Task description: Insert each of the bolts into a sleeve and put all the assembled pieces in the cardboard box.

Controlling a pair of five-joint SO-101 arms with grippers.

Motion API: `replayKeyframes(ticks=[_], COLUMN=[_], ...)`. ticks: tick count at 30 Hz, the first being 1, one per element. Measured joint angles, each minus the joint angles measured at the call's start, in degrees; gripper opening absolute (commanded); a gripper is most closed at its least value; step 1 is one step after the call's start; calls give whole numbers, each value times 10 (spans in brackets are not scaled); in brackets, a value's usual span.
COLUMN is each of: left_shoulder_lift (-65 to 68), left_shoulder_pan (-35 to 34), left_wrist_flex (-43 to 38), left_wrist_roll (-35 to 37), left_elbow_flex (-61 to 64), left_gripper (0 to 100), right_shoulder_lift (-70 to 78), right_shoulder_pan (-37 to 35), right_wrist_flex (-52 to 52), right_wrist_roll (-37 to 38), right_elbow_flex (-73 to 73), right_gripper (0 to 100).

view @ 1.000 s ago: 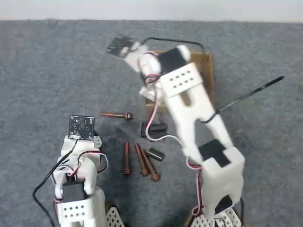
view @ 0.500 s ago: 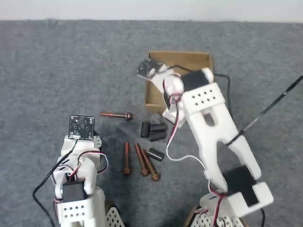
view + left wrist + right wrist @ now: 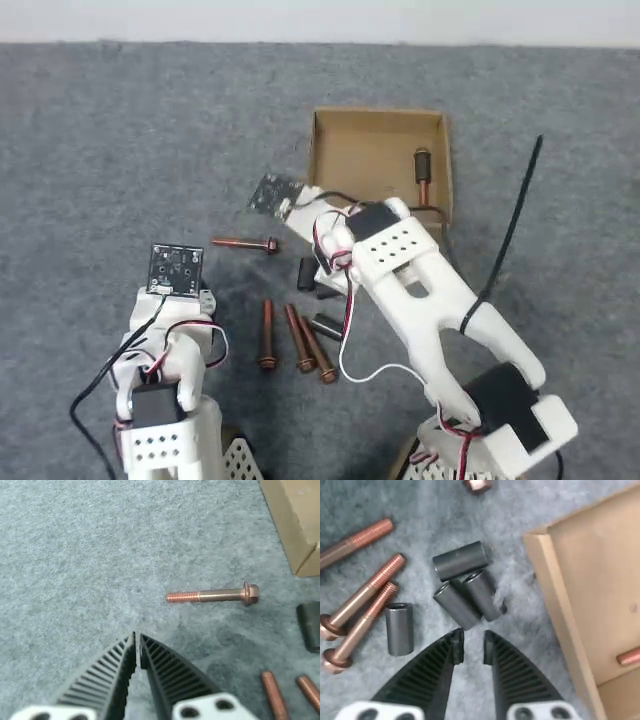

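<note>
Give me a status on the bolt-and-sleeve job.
Done: one copper bolt in a dark sleeve lies in the brown cardboard box. In hand: nothing; the right gripper hovers open over the black cylindrical sleeves, and the left gripper is shut and empty. Left: four loose copper bolts and four sleeves to pair and box.

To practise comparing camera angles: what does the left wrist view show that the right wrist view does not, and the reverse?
Left wrist view, not the right: the left gripper, shut, and the lone bolt at full length. Right wrist view, not the left: the right gripper, slightly open, a cluster of three sleeves, and a bolt end inside the cardboard box. Both: the box's wall, the grouped bolts and the grey carpet.
</note>
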Motion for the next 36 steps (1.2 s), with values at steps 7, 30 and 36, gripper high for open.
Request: replayKeyframes(ticks=[7,30,36], left_shoulder_lift=[0,0,0], left_shoulder_pan=[17,22,22], left_wrist_flex=[0,0,0], left_wrist_roll=[-2,-5,-5], left_elbow_flex=[0,0,0], left_gripper=[13,13,13], right_shoulder_lift=[0,168,199], right_shoulder_pan=[-2,6,14], right_wrist_flex=[-59,-66,-69], right_wrist_roll=[57,164,186], right_elbow_flex=[40,-64,-76], right_gripper=[99,145,144])
